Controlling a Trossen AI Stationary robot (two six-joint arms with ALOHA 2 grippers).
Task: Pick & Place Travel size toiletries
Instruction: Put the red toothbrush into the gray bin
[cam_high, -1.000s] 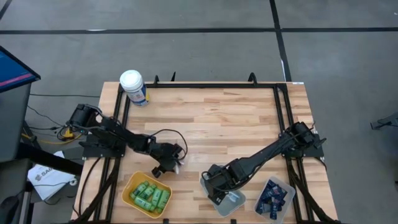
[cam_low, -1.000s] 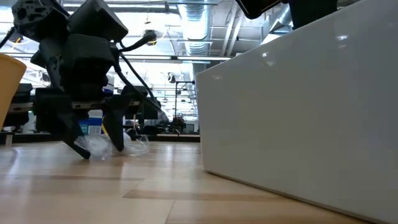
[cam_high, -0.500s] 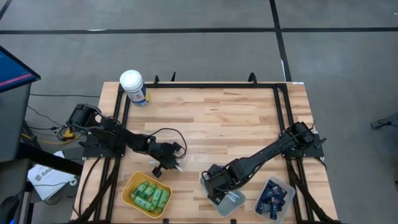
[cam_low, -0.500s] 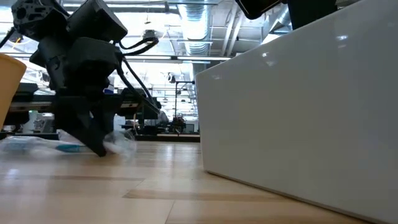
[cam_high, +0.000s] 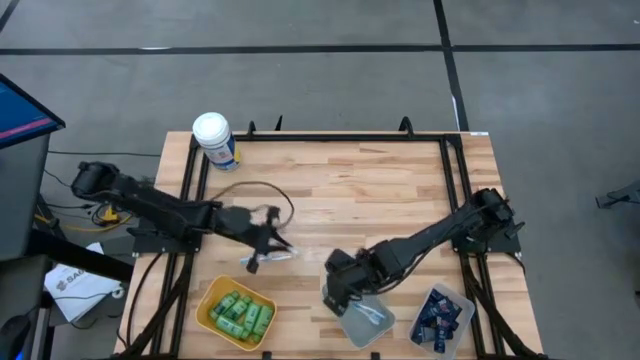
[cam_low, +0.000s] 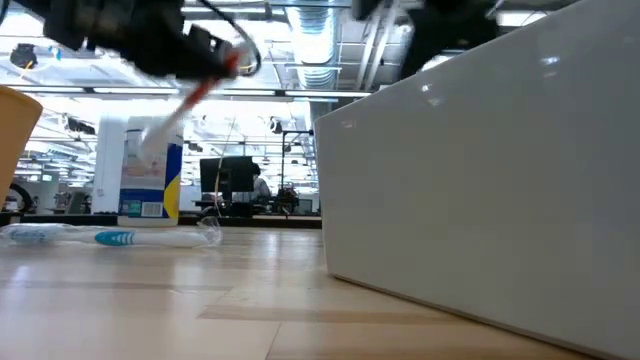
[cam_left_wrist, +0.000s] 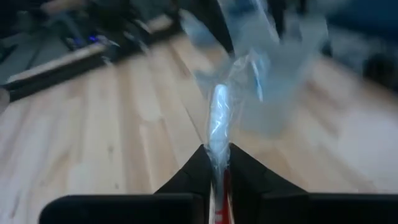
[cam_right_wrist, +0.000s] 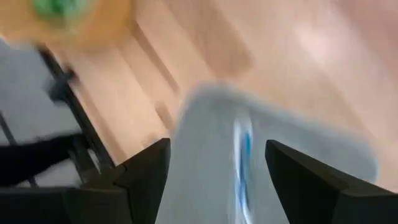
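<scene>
Left gripper (cam_left_wrist: 216, 167): we see its fingers pinching a wrapped toothbrush (cam_left_wrist: 219, 121) above the counter (cam_high: 380, 190).
Right gripper (cam_right_wrist: 214, 168): we find fingers spread over the grey bin (cam_high: 352, 322).

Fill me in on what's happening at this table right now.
Two dark arms are sorting small toiletries into bins. The left gripper is shut on a clear-wrapped toothbrush, lifted off the wooden table. Another wrapped blue-and-white toothbrush lies on the table. The right gripper, open, hangs at the grey bin, which holds a blue-and-white toothbrush. A yellow bin holds green bottles; a clear bin holds navy tubes.
</scene>
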